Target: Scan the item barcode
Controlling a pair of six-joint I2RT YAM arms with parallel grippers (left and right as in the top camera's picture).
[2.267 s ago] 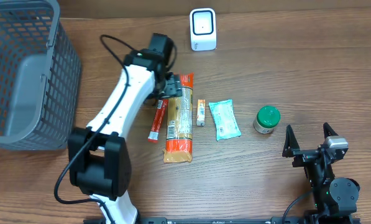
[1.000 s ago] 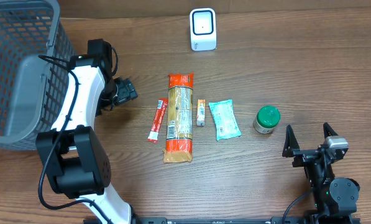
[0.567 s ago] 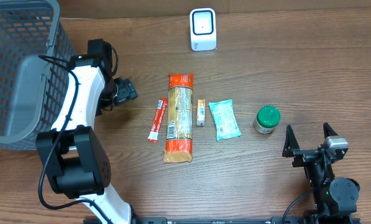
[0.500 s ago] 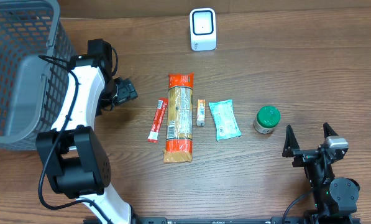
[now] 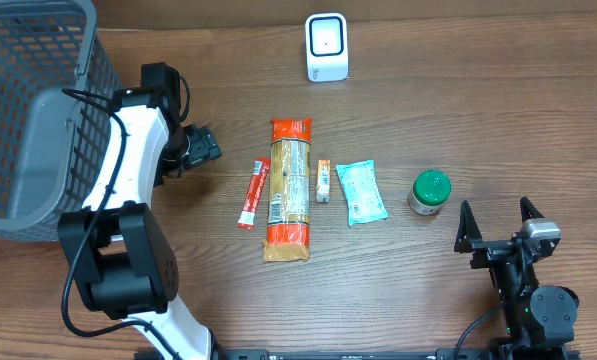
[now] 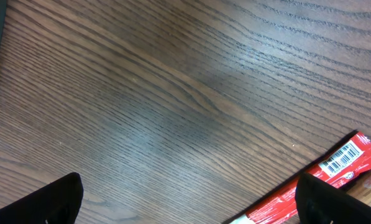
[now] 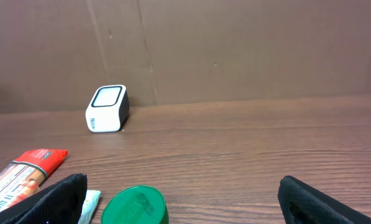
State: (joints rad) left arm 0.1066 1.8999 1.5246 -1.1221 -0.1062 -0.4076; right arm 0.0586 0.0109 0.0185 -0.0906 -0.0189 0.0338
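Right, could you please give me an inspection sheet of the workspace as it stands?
Surface: brown wood-grain table, no spills seen.
Job's things: white box-shaped scanner at the far side; in a row, thin red stick packet, long orange-ended noodle pack, small orange sachet, pale teal pouch, green-lidded jar.
Clutter: nothing seen.
Grippers: left gripper, jaws open and empty, left of the row; right gripper, jaws open and empty, near the jar.
Cables: black cable looping beside the left arm's base.
Surroundings: grey mesh basket at the left; brown cardboard wall behind.
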